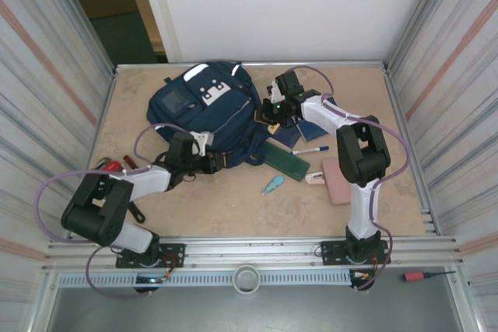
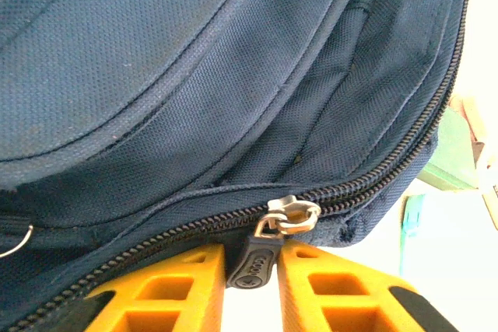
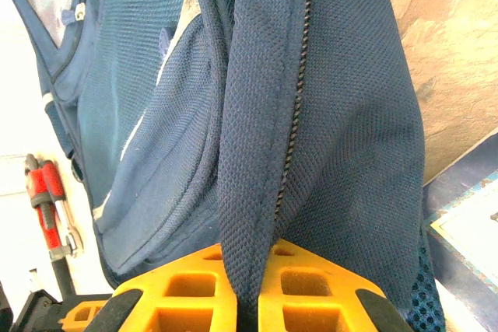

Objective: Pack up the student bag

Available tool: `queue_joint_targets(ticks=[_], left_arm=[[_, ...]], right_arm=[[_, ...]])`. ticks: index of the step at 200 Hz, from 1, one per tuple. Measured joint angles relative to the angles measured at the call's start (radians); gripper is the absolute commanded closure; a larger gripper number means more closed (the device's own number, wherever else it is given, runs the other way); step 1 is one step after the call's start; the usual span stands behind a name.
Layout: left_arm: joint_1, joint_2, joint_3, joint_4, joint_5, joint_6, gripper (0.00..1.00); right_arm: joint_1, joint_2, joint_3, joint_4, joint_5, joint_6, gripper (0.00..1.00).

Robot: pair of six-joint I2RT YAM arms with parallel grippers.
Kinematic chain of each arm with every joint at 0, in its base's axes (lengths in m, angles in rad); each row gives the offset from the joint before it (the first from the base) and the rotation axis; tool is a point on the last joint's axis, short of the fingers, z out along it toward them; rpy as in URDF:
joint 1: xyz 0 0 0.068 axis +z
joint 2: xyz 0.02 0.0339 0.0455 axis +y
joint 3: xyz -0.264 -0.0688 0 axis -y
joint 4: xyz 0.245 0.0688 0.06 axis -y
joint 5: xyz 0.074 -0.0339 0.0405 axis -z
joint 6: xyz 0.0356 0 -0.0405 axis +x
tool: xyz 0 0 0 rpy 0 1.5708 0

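Pink block (image 1: pixel 340 180) lies loose on the surface (image 1: pixel 233 207), near side, right. Left hand (image 2: pixel 253 274) is clamped on the black zipper pull (image 2: pixel 254 258) at the near rim of the student bag (image 1: pixel 206 106). Bag lies flat, centre-left toward the back. Green pencil case (image 1: pixel 284 159) and pen (image 1: pixel 311 149) sit just right of it. Farther back, right hand (image 3: pixel 249 293) is closed, pinching a fold of bag fabric along a zip.

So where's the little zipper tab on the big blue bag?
Low in the left wrist view, on the backpack, the zipper tab is pinched between the orange fingers of the left pincer.
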Motion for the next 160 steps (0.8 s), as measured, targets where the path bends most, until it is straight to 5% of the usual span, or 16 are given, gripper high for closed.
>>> queue_joint_targets(ticks=[89, 160], left_arm=[[-0.016, 0.026, 0.005, 0.011, -0.009, 0.008, 0.63], [-0.016, 0.044, 0.012, 0.013, -0.046, 0.027, 0.88]], right_arm=[[0.0, 0.003, 0.0, 0.0, -0.003, 0.0, 0.98], [0.0, 0.003, 0.0, 0.0, -0.003, 0.0, 0.98]])
